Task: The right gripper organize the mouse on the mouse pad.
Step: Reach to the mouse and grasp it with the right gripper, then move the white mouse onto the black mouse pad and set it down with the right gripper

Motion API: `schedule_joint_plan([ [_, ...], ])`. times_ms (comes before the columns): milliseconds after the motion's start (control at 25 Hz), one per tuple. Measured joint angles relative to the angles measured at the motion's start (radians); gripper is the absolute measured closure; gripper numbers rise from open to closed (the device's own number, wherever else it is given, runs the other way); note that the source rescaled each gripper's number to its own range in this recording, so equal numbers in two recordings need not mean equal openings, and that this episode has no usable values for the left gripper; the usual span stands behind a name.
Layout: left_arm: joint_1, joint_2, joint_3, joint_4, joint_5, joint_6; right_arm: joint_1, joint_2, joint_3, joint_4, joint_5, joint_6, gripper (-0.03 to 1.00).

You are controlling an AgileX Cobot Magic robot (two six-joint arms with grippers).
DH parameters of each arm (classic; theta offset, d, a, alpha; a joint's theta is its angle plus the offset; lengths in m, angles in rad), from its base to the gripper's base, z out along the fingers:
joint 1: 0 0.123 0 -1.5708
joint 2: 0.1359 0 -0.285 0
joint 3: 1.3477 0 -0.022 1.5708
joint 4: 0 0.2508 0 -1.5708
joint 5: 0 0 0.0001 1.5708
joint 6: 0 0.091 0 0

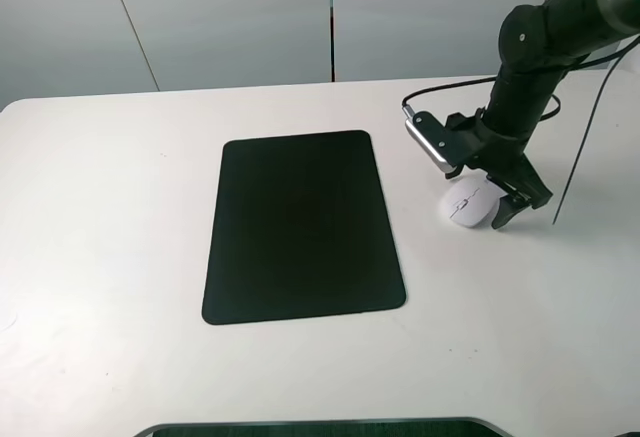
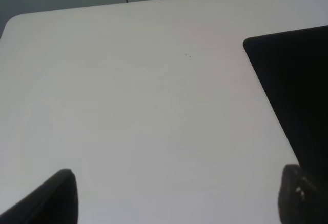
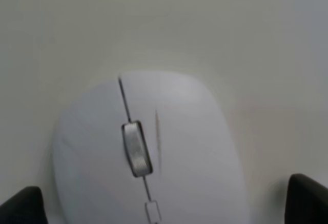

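Observation:
The white mouse (image 1: 466, 203) lies on the white table, to the right of the black mouse pad (image 1: 300, 225) and clear of its edge. My right gripper (image 1: 481, 197) is low over the mouse, open, with one finger on each side of it. In the right wrist view the mouse (image 3: 148, 152) fills the picture, grey scroll wheel up, and the black fingertips (image 3: 20, 206) show at both lower corners, a little apart from its sides. My left gripper (image 2: 179, 196) is open and empty above bare table; a corner of the pad (image 2: 292, 90) shows beside it.
The white table (image 1: 100, 207) has rounded far corners and a wall of grey panels behind it. A dark edge (image 1: 320, 427) runs along the front of the table. The right arm's cables (image 1: 440, 87) trail over the far right of the table.

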State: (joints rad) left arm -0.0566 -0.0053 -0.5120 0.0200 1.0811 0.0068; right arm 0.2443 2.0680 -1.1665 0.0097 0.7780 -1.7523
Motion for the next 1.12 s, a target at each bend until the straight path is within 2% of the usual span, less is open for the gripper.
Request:
schedule_joint_plan([
  [160,0.000,0.000,0.000,0.000,0.000,0.000,0.001,0.002,0.006,0.000,-0.021,0.000,-0.03],
  [200,0.000,0.000,0.000,0.000,0.000,0.000,0.001,0.002,0.011,0.000,-0.025,0.000,-0.01],
  [240,0.000,0.000,0.000,0.000,0.000,0.000,0.001,0.002,0.013,0.000,-0.028,-0.002,0.08],
  [280,0.000,0.000,0.000,0.000,0.000,0.000,0.001,0.002,0.016,0.000,-0.028,-0.002,0.29],
  [320,0.000,0.000,0.000,0.000,0.000,0.000,0.001,0.002,0.017,0.000,-0.028,-0.002,0.60],
  [360,0.000,0.000,0.000,0.000,0.000,0.000,0.001,0.002,0.018,0.000,-0.028,-0.002,0.97],
  [400,0.000,0.000,0.000,0.000,0.000,0.000,0.001,0.002,0.020,0.000,-0.030,-0.002,0.94],
  [1120,0.000,0.000,0.000,0.000,0.000,0.000,0.002,0.002,0.020,0.000,-0.042,0.002,0.94],
])
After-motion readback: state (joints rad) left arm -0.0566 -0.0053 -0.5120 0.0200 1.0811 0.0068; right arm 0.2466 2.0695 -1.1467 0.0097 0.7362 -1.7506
